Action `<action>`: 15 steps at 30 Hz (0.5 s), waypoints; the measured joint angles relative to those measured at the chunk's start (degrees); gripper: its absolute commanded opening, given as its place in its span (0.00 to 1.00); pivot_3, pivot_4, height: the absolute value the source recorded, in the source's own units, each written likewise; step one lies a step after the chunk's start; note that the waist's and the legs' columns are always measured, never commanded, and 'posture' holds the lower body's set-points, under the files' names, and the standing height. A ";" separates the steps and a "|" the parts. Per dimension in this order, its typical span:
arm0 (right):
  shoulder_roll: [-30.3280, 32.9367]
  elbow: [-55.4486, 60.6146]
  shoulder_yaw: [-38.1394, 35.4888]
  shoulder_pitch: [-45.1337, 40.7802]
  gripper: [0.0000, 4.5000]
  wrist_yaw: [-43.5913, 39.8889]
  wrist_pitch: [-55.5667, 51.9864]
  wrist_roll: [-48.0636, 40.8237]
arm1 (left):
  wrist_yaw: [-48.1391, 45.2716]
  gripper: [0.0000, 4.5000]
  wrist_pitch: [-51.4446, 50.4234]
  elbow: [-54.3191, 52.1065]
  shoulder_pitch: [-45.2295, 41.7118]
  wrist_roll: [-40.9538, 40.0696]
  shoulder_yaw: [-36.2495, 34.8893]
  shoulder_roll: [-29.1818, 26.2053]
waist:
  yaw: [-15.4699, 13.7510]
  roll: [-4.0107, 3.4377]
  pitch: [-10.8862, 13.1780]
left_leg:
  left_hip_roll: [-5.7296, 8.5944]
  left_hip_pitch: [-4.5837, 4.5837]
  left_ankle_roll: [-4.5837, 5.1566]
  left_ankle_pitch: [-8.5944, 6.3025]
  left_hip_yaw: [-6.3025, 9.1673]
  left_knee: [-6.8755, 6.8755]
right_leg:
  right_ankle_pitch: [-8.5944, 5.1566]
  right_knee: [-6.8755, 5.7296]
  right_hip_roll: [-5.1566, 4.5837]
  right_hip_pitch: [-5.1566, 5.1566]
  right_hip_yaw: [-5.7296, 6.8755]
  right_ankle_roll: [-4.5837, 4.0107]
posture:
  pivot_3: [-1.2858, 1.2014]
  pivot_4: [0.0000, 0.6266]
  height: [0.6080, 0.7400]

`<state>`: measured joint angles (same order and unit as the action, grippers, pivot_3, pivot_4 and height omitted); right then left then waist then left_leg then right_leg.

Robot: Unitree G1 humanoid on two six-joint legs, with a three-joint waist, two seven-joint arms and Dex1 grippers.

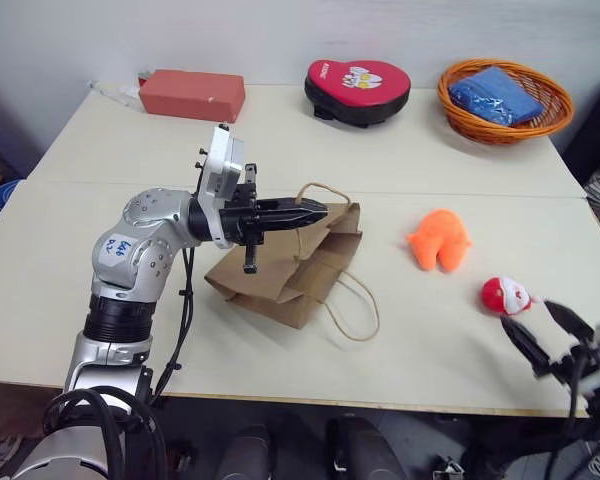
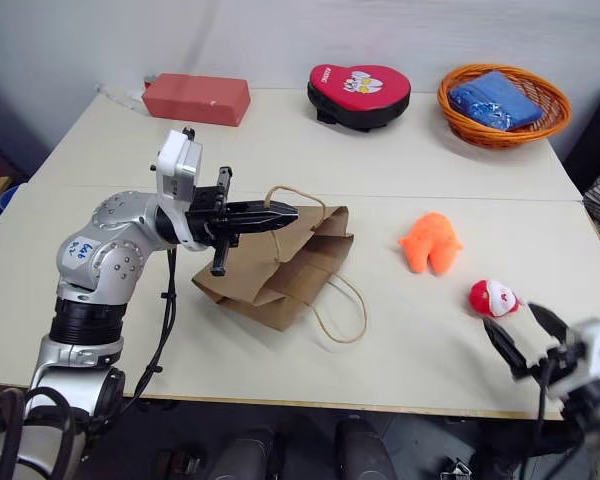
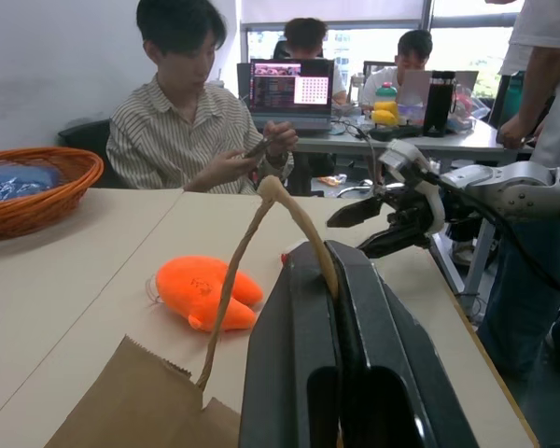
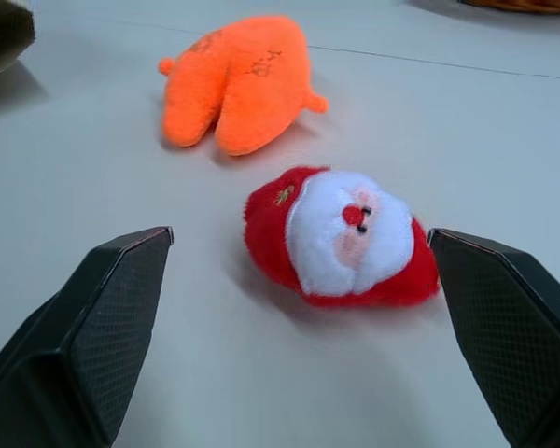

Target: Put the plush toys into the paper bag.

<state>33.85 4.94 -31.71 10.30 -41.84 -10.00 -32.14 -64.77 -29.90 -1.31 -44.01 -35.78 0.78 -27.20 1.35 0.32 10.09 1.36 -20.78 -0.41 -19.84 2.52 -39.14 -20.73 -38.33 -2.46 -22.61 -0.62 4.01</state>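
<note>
flat brown paper bag (image 1: pixel 285 270), 2 loop handles

Between the spread jaws, fuzzy red-and-white plush Santa toy (image 4: pixel 343 239); beyond, fleecy orange plush toy (image 4: pixel 238 82). Matt cream table (image 1: pixel 280 140). Creased brown kraft paper bag (image 1: pixel 295 268), twisted-paper handle (image 3: pixel 261 245) clamped in smooth black plastic fingers (image 3: pixel 350 359).

L gripper (image 1: pixel 315 211) level, jaws clamped; R gripper (image 1: pixel 546 332) jaws spread wide.
</note>
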 measured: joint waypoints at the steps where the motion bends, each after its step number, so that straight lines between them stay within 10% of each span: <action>1: 2.38 -1.14 1.41 -4.01 1.00 1.83 -3.34 0.78 | 0.13 0.00 -0.01 -0.05 -0.03 0.07 0.10 0.05 | 0.11 0.00 0.00 | 0.00 0.03 -0.01 0.00 0.02 0.01 | 0.00 0.00 0.00 0.02 0.02 0.00 | 0.52 0.24 1.00; 12: 8.96 -22.54 18.70 -37.09 1.00 1.17 -16.48 9.16 | 1.48 0.00 -0.20 -2.00 1.03 0.21 0.37 -0.33 | -0.18 -0.02 0.00 | -0.05 -0.33 -0.04 0.02 0.13 -0.02 | -0.01 0.09 0.01 -0.20 0.17 -0.01 | 0.52 0.24 1.00; 15: 7.97 -27.29 20.48 -42.49 0.87 0.13 -18.11 10.07 | 1.79 0.00 -0.20 -2.49 1.06 0.25 0.44 -0.25 | -0.43 -0.02 0.00 | -0.04 -0.37 -0.03 0.02 0.12 -0.03 | 0.00 0.02 0.00 -0.20 0.18 -0.01 | 0.52 0.24 1.00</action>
<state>41.82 -22.35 -11.23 -32.20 -41.71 -28.11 -22.08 -62.98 -30.10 -3.81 -42.96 -35.52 1.22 -27.45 0.93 0.30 10.09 1.32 -21.15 -0.44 -19.82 2.64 -39.16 -20.73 -38.31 -2.46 -22.81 -0.45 4.00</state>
